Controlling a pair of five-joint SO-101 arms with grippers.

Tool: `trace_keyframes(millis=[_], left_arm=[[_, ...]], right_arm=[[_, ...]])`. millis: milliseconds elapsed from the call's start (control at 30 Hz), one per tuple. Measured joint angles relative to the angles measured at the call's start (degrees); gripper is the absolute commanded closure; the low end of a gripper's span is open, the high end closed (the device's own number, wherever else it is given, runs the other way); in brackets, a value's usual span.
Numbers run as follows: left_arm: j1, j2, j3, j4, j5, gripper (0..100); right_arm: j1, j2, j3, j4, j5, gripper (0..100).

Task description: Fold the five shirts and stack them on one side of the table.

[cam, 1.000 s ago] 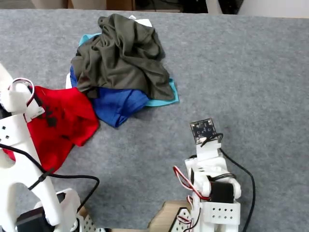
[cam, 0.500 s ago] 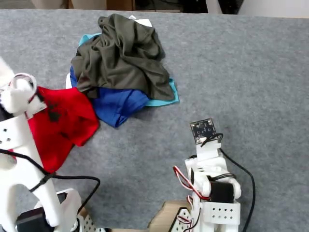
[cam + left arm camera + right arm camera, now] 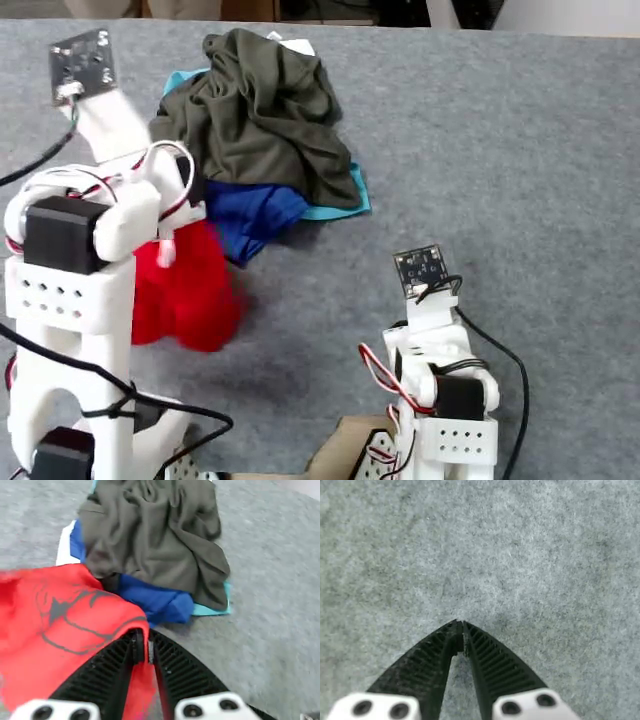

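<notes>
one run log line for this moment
left gripper shut on red shirt | right gripper shut, empty, over table | olive shirt atop blue shirt

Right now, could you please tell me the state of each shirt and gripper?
left gripper: shut on the red shirt.
right gripper: shut, empty, over the table.
red shirt: bunched, unfolded.
olive shirt: crumpled atop the pile.
blue shirt: crumpled under the olive shirt.
teal shirt: unfolded, at the pile's bottom.
white shirt: mostly hidden beneath the pile.
</notes>
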Motion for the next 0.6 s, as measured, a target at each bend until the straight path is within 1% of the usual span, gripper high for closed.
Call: trace_keyframes(millis=[167, 300, 533, 600], left_arm=[[4.31, 0.00, 0.00, 0.00, 0.00, 98], [8.18, 0.00, 0.00, -0.18, 0.00, 98], [16.88, 0.00, 0.00, -7.30, -0.44, 98], [18.99, 0.00, 0.00, -7.82, -0.44, 95]], right_arm=[[-2.55, 0.00, 0.00, 0.00, 0.00, 99.4], [-3.16, 0.00, 0.00, 0.00, 0.00, 99.4], [-4.75, 0.00, 0.00, 0.00, 0.00, 99.4], [-4.75, 0.00, 0.00, -1.14, 0.00, 99.3]])
